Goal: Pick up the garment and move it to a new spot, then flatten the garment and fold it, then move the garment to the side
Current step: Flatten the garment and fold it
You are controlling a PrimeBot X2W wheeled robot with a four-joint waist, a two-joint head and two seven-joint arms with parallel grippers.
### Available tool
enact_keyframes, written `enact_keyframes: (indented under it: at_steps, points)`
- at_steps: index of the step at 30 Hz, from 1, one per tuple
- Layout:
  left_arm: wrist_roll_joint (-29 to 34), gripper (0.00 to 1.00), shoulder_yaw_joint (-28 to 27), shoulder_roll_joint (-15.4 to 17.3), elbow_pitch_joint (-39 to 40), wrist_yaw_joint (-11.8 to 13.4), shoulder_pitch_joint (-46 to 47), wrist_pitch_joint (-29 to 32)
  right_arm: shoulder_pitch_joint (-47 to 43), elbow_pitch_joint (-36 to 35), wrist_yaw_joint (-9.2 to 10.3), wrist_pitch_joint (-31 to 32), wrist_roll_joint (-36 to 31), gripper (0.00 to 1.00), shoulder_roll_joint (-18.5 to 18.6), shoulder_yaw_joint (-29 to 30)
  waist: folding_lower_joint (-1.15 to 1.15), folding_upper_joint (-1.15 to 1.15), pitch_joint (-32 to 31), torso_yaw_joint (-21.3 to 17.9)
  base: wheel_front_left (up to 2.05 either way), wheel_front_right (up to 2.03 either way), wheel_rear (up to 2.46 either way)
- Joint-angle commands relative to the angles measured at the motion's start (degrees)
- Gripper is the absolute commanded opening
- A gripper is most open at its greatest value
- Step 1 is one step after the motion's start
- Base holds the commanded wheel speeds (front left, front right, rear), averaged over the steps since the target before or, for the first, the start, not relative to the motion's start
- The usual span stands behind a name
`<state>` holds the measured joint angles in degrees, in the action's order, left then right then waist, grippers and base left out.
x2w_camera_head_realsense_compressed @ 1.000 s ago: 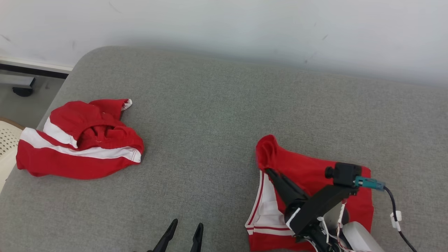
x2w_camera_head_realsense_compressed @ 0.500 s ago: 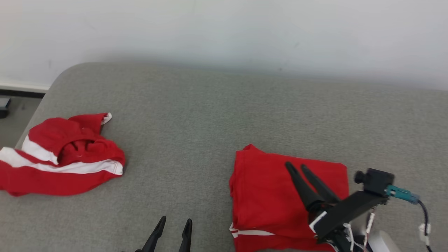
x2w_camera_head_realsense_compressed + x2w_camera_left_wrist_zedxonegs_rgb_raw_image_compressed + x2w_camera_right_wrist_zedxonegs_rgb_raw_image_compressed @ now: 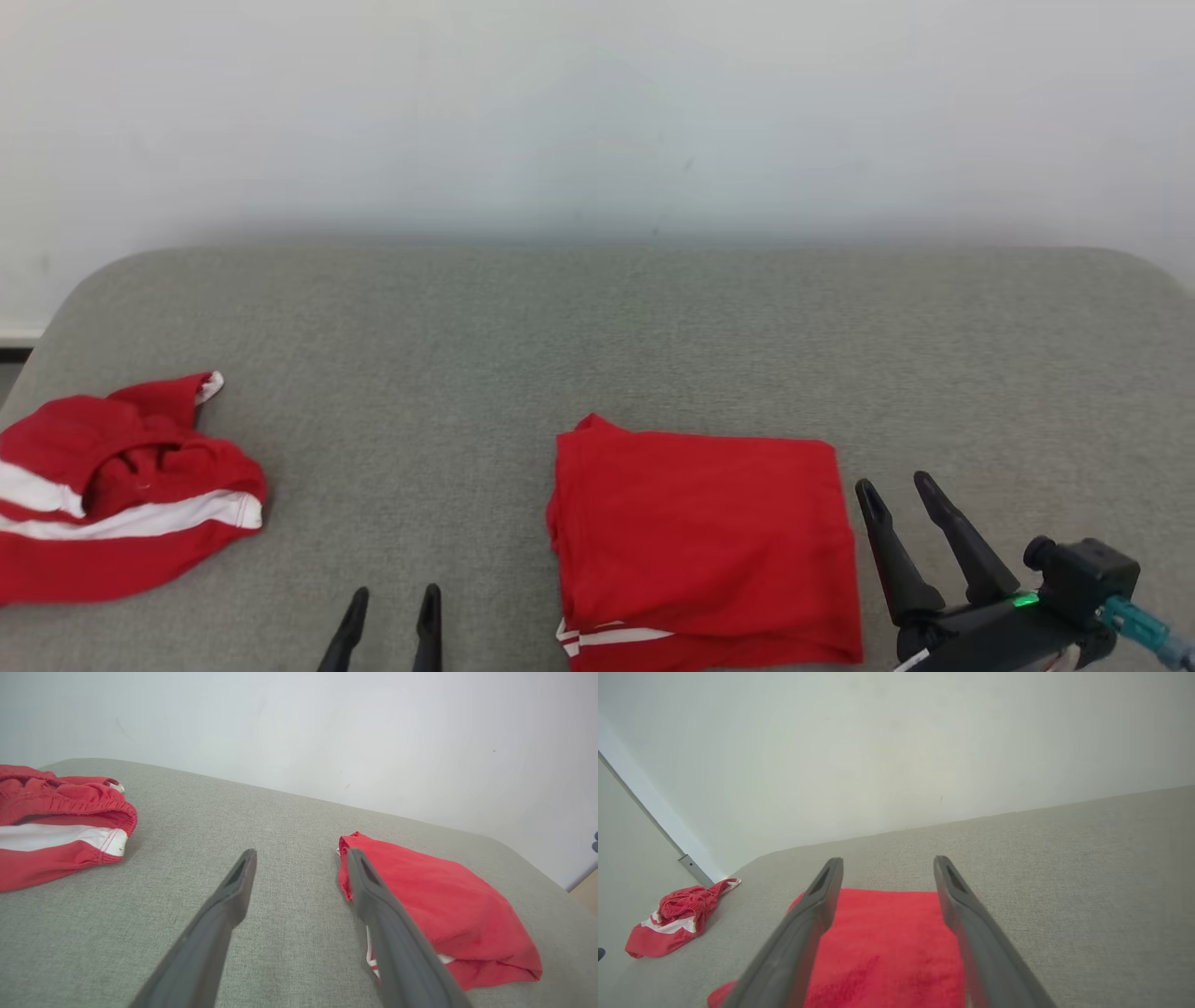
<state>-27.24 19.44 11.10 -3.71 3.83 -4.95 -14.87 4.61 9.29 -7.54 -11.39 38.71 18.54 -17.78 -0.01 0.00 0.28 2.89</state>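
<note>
A folded red garment (image 3: 700, 541) lies flat on the grey padded surface (image 3: 560, 327), near the front edge and a little right of the middle. It makes a tidy, roughly square packet. A band of white stripes (image 3: 611, 638) peeks out at its near left corner.

The right gripper (image 3: 894, 483) is just beside the packet's right edge, its two dark fingers spread apart with nothing between them. A small green light (image 3: 1025, 600) glows on the black camera mount (image 3: 1083, 571) behind it.

The left gripper (image 3: 397, 592) is at the near edge, left of the packet and apart from it. Its fingers are also spread and empty.

Well off to the left lies a second garment (image 3: 112, 495), red with white bands, crumpled in a heap by the surface's left edge. A plain white wall (image 3: 597, 112) rises behind the far side.
</note>
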Motion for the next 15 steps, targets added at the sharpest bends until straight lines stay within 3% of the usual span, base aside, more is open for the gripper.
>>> enact_keyframes:
  at_steps: [1,5,10,15]
  points:
    - [0.4,1.0,-0.74,0.03,0.23,0.2,-0.91,-0.34,-0.35,0.98,0.12,-1.43,-2.34,1.0,0.47,-0.13,0.01,0.0,-1.62,-1.95,0.0,0.0,0.0]
    - [3.43,1.0,-2.15,0.58,1.4,0.83,-1.79,-0.37,-0.7,2.45,0.12,-3.71,-7.96,1.0,-0.24,1.06,0.01,0.0,-2.19,-2.94,0.0,0.0,0.0]
    - [8.04,1.0,-4.22,0.17,3.31,0.53,-3.01,-0.39,-3.49,-3.25,0.12,-3.83,-16.93,1.0,-1.69,4.78,0.01,0.0,-2.72,-3.05,0.0,0.0,0.0]
    - [13.31,1.0,-5.49,-1.11,4.73,-0.17,-4.81,-0.32,-7.94,-7.04,0.12,-3.77,-21.53,1.0,-3.87,7.41,0.01,0.0,-3.63,-2.13,0.0,0.0,0.0]
